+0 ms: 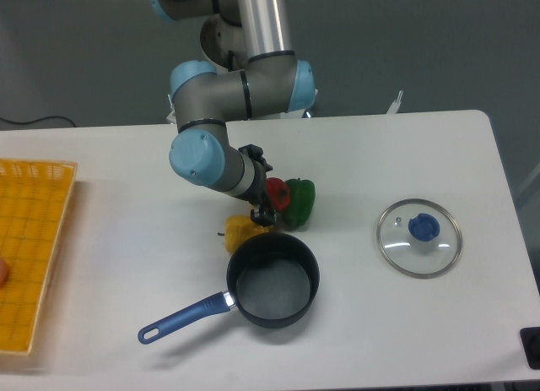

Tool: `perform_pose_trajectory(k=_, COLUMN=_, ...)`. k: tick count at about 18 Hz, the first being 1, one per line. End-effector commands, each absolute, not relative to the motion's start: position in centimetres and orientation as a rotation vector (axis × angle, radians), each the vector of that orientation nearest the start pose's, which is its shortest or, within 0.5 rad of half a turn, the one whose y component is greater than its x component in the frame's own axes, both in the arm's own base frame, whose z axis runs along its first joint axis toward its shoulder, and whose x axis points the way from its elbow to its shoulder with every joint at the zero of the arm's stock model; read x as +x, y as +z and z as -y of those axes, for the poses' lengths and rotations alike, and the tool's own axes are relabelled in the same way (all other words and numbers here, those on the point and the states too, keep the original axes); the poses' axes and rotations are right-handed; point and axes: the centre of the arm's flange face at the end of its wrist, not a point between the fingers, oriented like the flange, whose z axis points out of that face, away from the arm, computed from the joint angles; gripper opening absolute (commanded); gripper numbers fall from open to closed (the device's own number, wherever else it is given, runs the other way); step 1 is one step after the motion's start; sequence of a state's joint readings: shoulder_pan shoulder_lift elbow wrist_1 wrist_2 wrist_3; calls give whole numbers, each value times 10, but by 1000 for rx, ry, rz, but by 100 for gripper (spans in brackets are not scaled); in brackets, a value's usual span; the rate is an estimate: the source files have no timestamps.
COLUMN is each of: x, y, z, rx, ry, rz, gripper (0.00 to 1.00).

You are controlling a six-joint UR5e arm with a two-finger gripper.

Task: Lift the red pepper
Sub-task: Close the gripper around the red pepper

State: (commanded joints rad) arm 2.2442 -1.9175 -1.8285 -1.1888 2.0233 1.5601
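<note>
Nearest the camera on the white surface (126, 264) sits a black saucepan (272, 279) with a blue handle (181, 317) pointing toward the lower left; the pan stands upright and looks empty inside. At the far left edge lies a yellow lattice tray (29, 247), partly cut off by the frame. To the right, well apart from the pan, a round glass lid (419, 237) with a blue knob (423, 228) lies flat.

Just behind the saucepan's rim lies a yellow pepper (242, 231), close against the pan. Behind that, the red pepper (277, 193) rests on the surface, touching or nearly touching a green pepper (299, 202) on its right side. The claw (263, 208) comes in low from the left, at the red pepper's left flank, between it and the yellow pepper. Its dark fingers are mostly lost against the arm and the vegetables, but they are spread open and do not grip the red pepper.

Farther back, the arm's grey links and light-blue joint caps (197, 154) rise from the claw toward the rear edge of the surface, where the silver column (257, 24) stands before a grey wall.
</note>
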Motion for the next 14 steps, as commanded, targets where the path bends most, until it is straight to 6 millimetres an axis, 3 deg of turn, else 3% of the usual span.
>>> perform_pose_trajectory(k=4, x=-270, y=228, z=-482, rx=2351, ry=0, rz=1193, gripper=99)
perform_pose_trajectory(k=7, x=-272, y=225, z=-484, rx=2370, ry=-10, rz=1146, gripper=74)
perform_pose_trajectory(k=11, x=-274, y=225, z=-486, rx=2385, ry=-18, rz=1111, gripper=61)
perform_pose_trajectory(k=14, x=-274, y=226, z=-486, rx=2383, ry=-14, rz=1113, gripper=60)
